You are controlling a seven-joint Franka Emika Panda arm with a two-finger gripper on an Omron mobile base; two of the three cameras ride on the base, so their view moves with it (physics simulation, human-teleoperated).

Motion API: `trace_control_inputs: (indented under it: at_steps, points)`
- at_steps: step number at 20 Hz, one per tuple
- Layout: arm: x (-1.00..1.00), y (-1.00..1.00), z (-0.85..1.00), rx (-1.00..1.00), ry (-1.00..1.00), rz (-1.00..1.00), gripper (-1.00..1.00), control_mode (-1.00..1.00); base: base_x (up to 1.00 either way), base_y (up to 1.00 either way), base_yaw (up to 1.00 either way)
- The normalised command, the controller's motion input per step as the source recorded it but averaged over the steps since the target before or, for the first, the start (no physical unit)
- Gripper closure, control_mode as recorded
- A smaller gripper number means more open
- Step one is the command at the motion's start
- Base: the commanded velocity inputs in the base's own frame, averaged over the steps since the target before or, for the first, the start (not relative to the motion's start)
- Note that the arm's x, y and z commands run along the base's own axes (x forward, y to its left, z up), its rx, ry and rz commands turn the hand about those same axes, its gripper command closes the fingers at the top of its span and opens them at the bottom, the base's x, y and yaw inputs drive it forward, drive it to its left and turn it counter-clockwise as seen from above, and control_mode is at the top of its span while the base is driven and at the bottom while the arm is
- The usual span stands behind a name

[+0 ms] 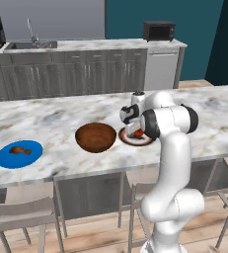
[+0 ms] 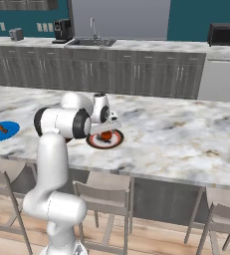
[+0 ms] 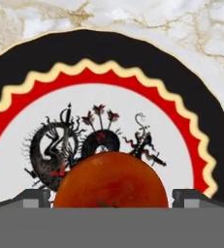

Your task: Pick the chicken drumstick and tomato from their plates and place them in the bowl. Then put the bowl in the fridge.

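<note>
The tomato rests on the dark-rimmed plate with its pale, patterned centre. My gripper is open and lowered over it, one fingertip on each side of the tomato. From the left base view, the gripper hangs over the tomato and its plate. The brown bowl stands just left of it. Far left, the chicken drumstick lies on the blue plate. The fridge is out of view.
The marble island counter has its front edge toward me, with grey chairs tucked under it. Behind it run dark cabinets with a sink, a microwave and a white dishwasher.
</note>
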Motion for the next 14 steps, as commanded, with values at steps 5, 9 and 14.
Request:
trace_control_inputs:
  at_steps: [5,9,14]
  points:
    - [0.00,0.00,-0.19,0.00,0.00,0.00,-1.00,-1.00,0.00,0.00,0.00]
    - [0.00,0.00,-0.16,0.00,0.00,0.00,-1.00,-1.00,0.00,0.00,0.00]
    - [-0.04,0.00,-0.09,0.00,0.00,0.00,1.00,-1.00,0.00,0.00,0.00]
